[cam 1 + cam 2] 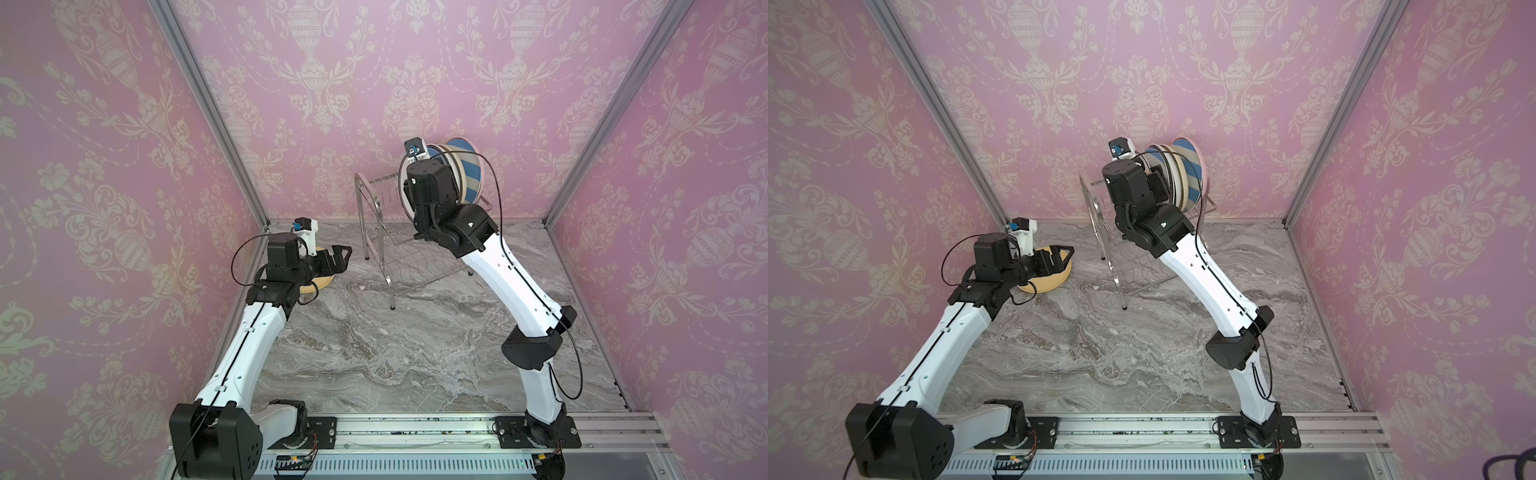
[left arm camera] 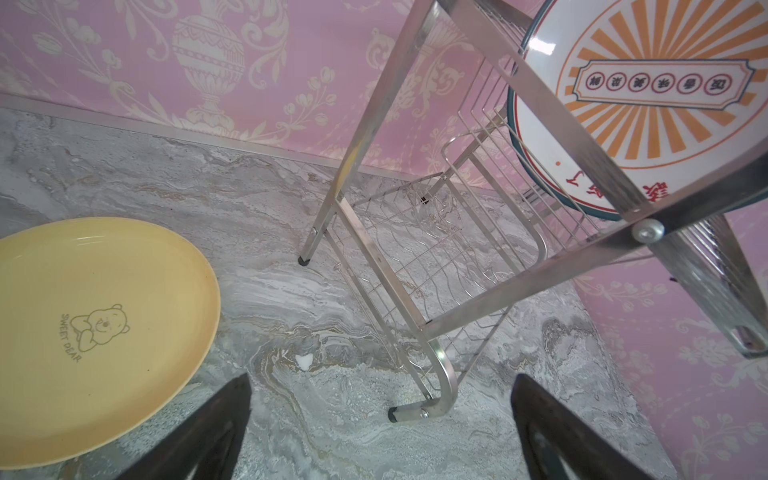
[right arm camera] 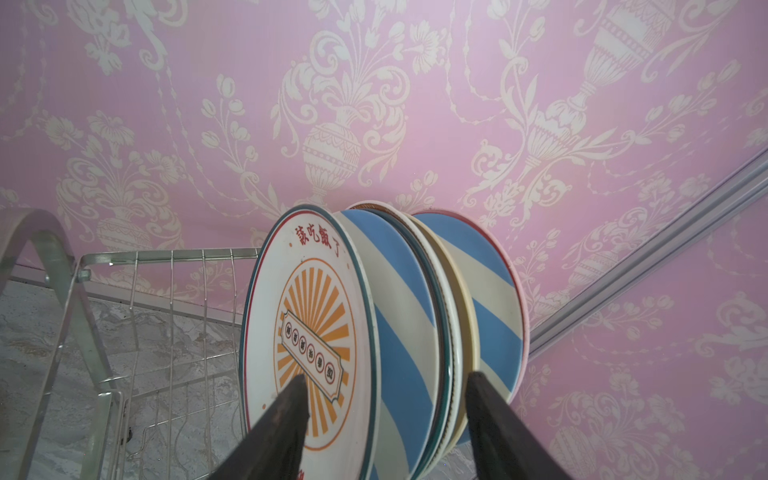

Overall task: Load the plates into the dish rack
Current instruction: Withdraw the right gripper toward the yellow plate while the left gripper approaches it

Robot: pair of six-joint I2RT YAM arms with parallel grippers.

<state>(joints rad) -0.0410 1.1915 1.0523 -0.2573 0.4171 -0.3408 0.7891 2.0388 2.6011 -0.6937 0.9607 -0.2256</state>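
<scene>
Pink damask wallpaper (image 3: 415, 50) behind; right gripper (image 3: 387, 375) fingers are standing apart, straddling the upright patterned round plates (image 3: 316, 324) in the shiny steel wire dish rack (image 2: 380, 112). Best backing straight out, clear of rims. Left gripper (image 2: 382, 375), fingers apart and empty, is hovering near the round yellow plate (image 2: 95, 332) on grey marble tabletop (image 1: 395, 353).
</scene>
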